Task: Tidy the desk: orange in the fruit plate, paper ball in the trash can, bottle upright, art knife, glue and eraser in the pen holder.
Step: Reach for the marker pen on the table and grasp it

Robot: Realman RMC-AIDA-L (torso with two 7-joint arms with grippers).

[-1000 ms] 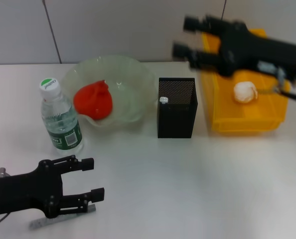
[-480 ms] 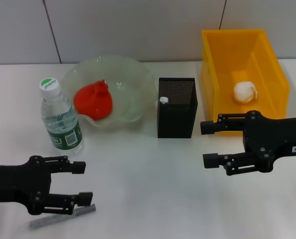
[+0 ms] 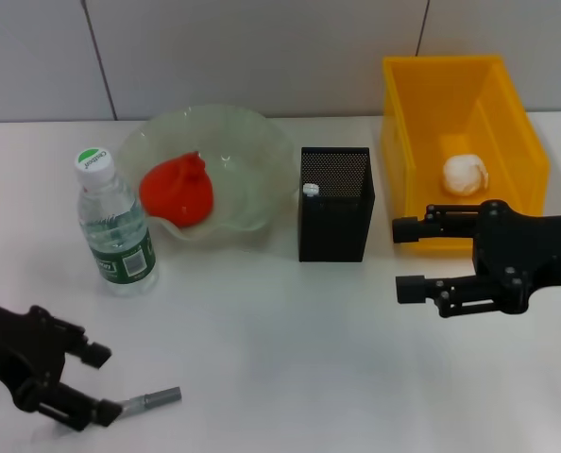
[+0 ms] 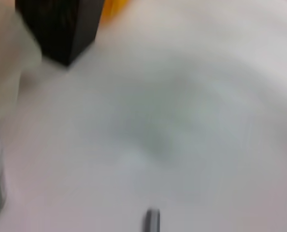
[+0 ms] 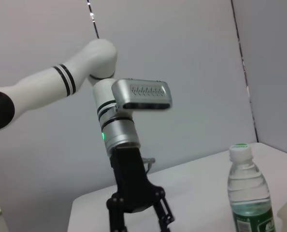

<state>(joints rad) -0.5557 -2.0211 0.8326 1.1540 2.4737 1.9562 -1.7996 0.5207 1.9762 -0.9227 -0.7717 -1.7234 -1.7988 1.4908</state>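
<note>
Left gripper (image 3: 99, 382) spread above a slim, seemingly metal art knife (image 3: 151, 399), right gripper (image 3: 408, 258) parted, empty

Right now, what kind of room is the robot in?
Probably a lab or test room set up like a desk. A plain white table sits against bare grey wall panels, with a water bottle, a black pen holder and a yellow bin laid out for tidying.

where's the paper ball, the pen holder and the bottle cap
paper ball (image 3: 465, 175), head view, middle of the white ball lying inside the yellow bin
pen holder (image 3: 335, 217), head view, front mesh wall of the black box
bottle cap (image 3: 93, 159), head view, top of the white and green cap
</note>
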